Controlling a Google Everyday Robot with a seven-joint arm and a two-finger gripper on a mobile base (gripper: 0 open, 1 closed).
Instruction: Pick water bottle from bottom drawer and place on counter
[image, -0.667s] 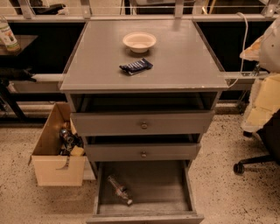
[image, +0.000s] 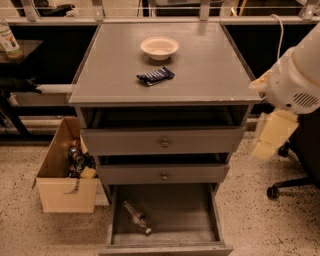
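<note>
Arm w/ gripper has come in from the right edge and now sits lower, just off the counter front-right corner. It's open. Water bottle lies on its side in the left half of the open bottom drawer. Long axis is diagonal, back-left to front-right; neck end unclear. Well apart from gripper.
</note>
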